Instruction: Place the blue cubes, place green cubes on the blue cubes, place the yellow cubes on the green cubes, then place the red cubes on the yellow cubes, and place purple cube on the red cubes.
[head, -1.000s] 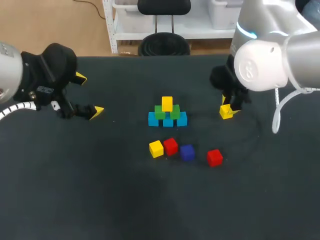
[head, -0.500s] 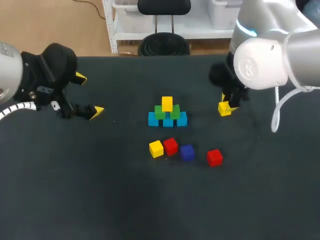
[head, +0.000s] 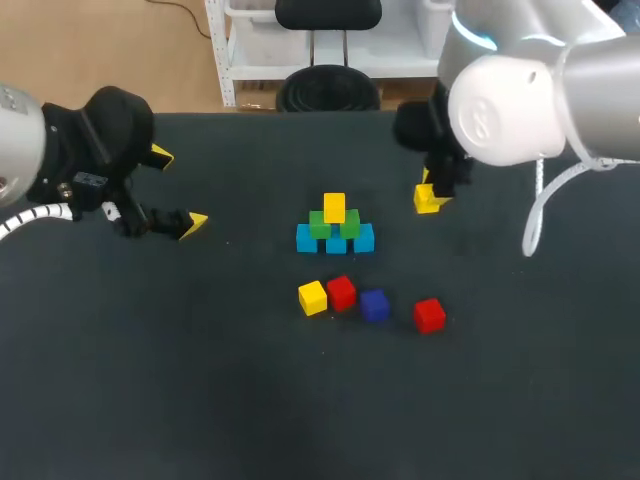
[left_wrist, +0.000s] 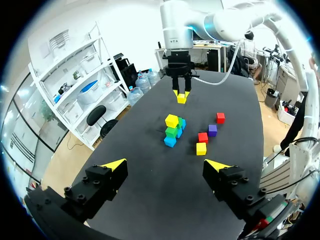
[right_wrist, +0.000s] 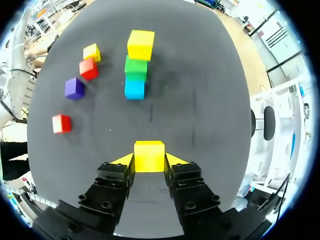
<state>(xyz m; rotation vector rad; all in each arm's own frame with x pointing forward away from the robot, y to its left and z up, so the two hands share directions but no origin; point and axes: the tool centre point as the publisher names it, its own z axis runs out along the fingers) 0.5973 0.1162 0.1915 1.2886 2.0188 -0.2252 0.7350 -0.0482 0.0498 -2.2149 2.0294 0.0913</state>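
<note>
**Right of the stack, a yellow cube sits in the right gripper**

At the table's (head: 150, 380) middle stands a small pyramid. Its base is a row of three blue cubes (head: 307, 238). Two green cubes (head: 350, 223) rest on them, and a top yellow cube (head: 334, 207) sits over the seam between the greens.

To the right of this pyramid and a little farther back, well apart from it, the right gripper (head: 433, 192) points down with a held yellow cube (head: 426, 201) between its tips. In the right wrist view the fingers (right_wrist: 175, 160) are drawn in narrow, one pressed to each of two opposite faces of the cube, so the grasp is firm. The cube is well clear of the table.

In front of the pyramid lie four loose pieces. A loose yellow cube (head: 312, 297) touches or nearly touches the near red cube (head: 341, 292). The purple cube (head: 374, 305) sits just beside that one, and the far red cube (head: 430, 315) lies alone farther right.

At the table's left side, well away from all the cubes, the left gripper (head: 178, 189) has its fingers spread wide with nothing between them. The left wrist view shows both yellow tips far apart over bare table, with the pyramid and the right gripper ahead.
</note>
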